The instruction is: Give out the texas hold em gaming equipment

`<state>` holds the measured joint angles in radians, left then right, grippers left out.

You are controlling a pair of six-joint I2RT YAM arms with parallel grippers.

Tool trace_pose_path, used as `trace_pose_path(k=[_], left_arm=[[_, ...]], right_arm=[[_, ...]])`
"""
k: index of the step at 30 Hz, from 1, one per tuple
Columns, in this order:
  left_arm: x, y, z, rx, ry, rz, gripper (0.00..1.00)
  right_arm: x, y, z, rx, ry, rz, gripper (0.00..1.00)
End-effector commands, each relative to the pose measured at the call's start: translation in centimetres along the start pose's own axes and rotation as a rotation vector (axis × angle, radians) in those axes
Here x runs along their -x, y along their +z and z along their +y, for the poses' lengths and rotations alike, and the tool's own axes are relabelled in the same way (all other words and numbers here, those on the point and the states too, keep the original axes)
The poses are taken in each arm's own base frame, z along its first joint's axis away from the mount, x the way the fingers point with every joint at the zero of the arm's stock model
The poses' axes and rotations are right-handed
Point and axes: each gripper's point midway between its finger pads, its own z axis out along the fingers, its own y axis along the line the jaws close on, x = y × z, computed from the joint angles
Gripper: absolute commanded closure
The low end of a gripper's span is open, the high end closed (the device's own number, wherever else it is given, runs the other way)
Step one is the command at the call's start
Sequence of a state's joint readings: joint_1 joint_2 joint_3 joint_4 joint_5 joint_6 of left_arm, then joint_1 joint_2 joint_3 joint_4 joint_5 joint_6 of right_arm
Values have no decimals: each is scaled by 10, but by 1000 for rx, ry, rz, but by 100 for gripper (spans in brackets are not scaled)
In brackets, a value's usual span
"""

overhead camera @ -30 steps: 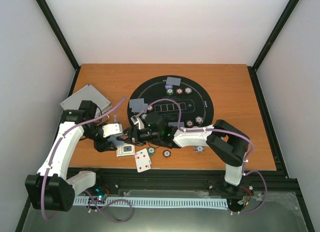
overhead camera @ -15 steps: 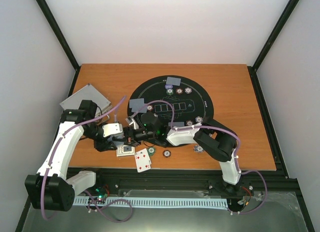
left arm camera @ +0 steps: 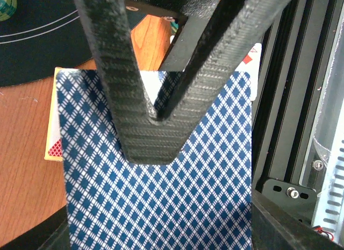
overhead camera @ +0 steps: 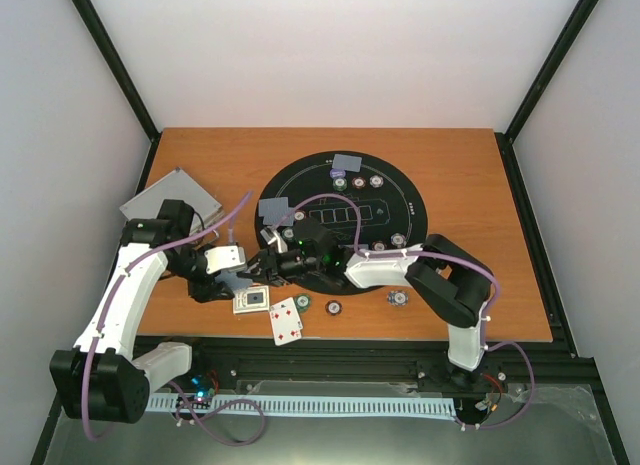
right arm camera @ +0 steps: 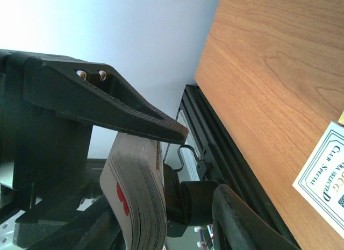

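Note:
My left gripper (overhead camera: 232,282) is shut on a deck of cards (left arm camera: 161,207) with a blue-and-white diamond back, held above the wood left of the black mat (overhead camera: 400,200). My right gripper (overhead camera: 262,269) reaches the deck from the right. In the right wrist view its fingers stand on either side of the deck, jaws open. Two dealt card pairs (overhead camera: 347,164) (overhead camera: 272,211) lie face down on the mat. Striped chips (overhead camera: 359,183) (overhead camera: 380,247) sit on the mat.
A card box (overhead camera: 251,302) and a face-up red card (overhead camera: 285,321) lie below the grippers near the front edge. Loose chips (overhead camera: 302,303) (overhead camera: 332,308) (overhead camera: 398,298) lie on the wood. The silver case (overhead camera: 170,197) stands at the far left.
My right gripper has moved a little left onto the deck. The left arm has not moved.

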<state>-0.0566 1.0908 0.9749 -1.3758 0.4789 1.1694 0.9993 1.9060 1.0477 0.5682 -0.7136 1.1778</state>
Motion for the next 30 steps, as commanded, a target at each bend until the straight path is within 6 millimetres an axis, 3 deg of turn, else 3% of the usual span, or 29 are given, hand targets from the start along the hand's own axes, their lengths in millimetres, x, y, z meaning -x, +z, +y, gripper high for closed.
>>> trace_pose_path(k=[1, 11, 18, 30], left_arm=[[11, -12, -3, 6, 11, -35, 99], [9, -9, -3, 2, 9, -33, 99], [8, -8, -1, 0, 7, -30, 99], [6, -6, -1, 1, 8, -18, 99]], right_arm=[[12, -13, -21, -91, 31, -59, 60], [14, -25, -2, -82, -3, -92, 71], [17, -31, 8, -80, -13, -111, 96], [22, -49, 18, -74, -19, -142, 97]])
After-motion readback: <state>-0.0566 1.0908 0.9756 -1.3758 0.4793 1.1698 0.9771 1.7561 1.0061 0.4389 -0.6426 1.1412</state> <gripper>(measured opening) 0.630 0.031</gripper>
